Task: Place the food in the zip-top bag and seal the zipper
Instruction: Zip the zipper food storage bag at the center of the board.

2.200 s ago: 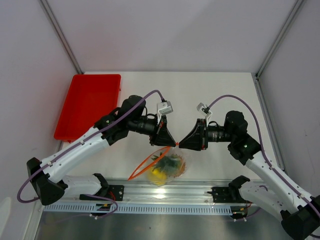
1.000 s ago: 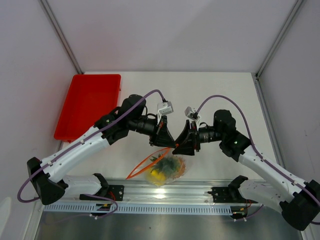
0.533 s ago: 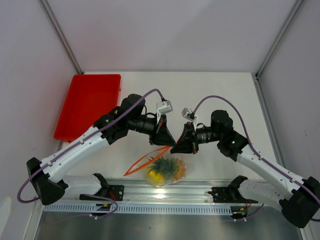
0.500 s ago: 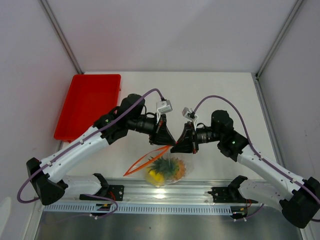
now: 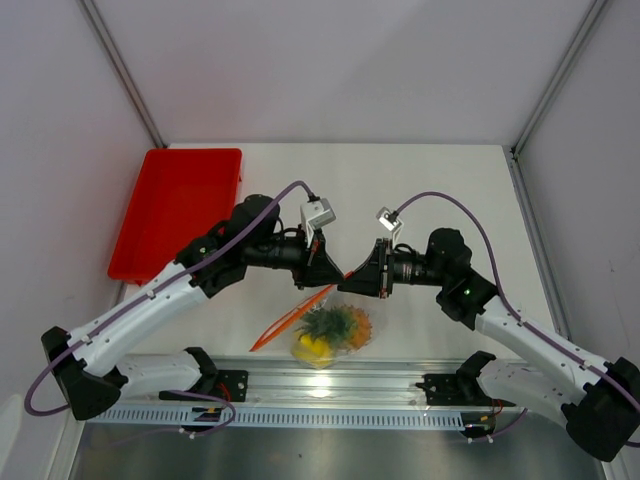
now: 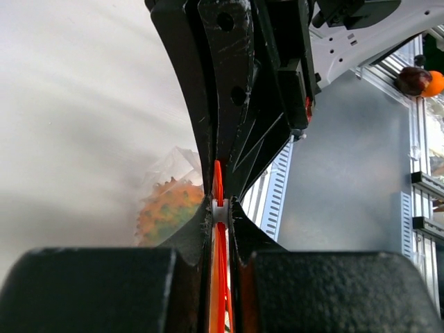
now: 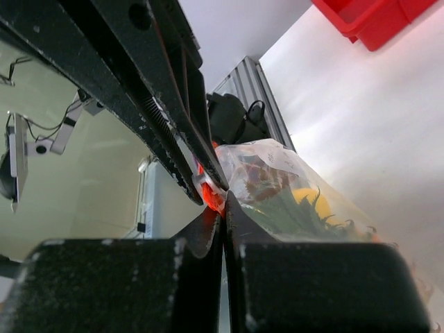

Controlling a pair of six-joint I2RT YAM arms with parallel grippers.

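The zip-top bag [image 5: 332,333] hangs near the table's front edge, clear and crinkly, with the food inside. The orange pineapple [image 6: 168,211] and the yellow lemon-like fruit [image 7: 313,202] show through the plastic; the round green fruit I cannot make out. The red zipper [image 5: 290,320] runs down-left from the two grippers. My left gripper [image 5: 334,277] [image 6: 220,209] is shut on the zipper at its small white slider [image 6: 220,212]. My right gripper [image 5: 349,283] [image 7: 223,208] is shut on the bag's upper corner at the zipper's end, tip to tip with the left one.
A red plastic tray [image 5: 176,210] [image 7: 374,19] lies at the back left. An aluminium rail [image 5: 330,385] runs along the near edge, right below the bag. Grey walls close in the table on three sides.
My right gripper has moved left to the bag's corner and shut on it. The left gripper kept its hold and drew slightly left. The bag shifted a little.
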